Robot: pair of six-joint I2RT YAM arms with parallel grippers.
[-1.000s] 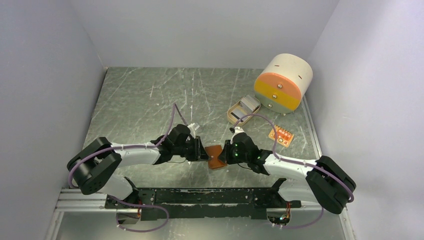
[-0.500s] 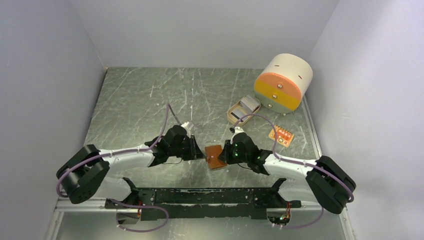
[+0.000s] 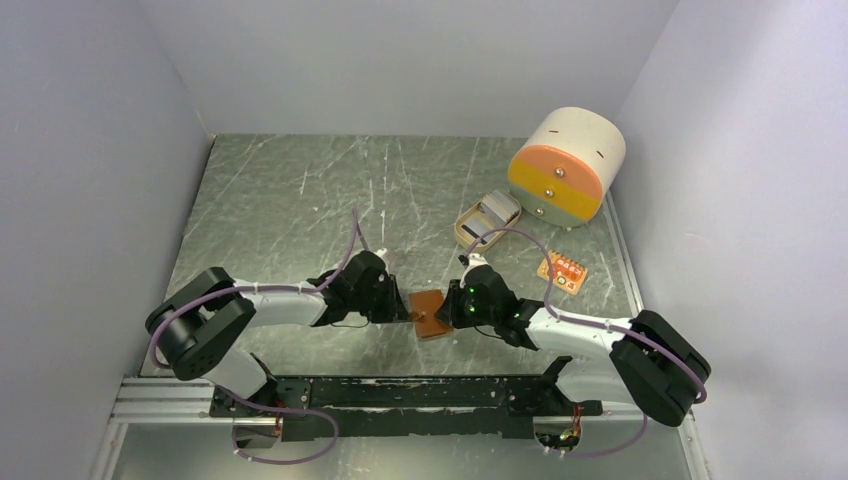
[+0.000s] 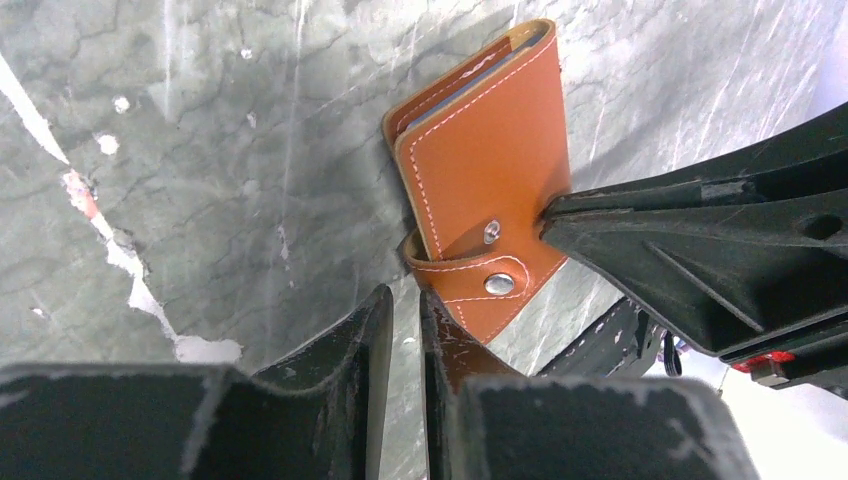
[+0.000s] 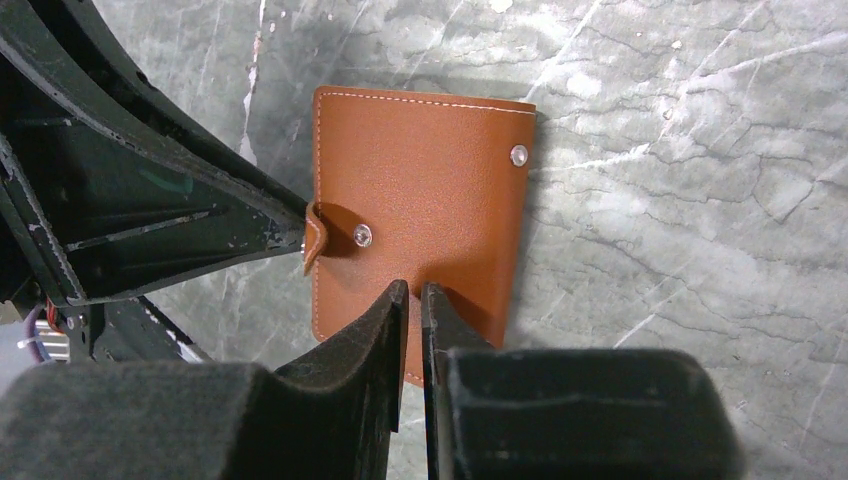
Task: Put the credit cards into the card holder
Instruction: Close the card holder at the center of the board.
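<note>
The card holder [image 3: 431,314], a brown leather wallet, lies folded on the table between my two grippers. Its snap strap [image 4: 488,283] stands loose and curled at one edge. My left gripper [image 3: 405,305] is shut and empty, its tip [image 4: 405,300] right by that strap. My right gripper [image 3: 447,308] is shut, and its tips [image 5: 415,290] rest on the wallet's top face [image 5: 420,200]. The credit cards [image 3: 499,207], a pale grey stack, lie in a tan dish [image 3: 470,228] farther back, away from both grippers.
A cream-and-orange drum-shaped drawer box [image 3: 567,165] stands at the back right. A small orange notepad [image 3: 563,271] lies behind the right arm. Grey walls close in the left, back and right sides.
My left gripper came down a little at the wallet's strap edge. The right gripper has stayed on the wallet.
</note>
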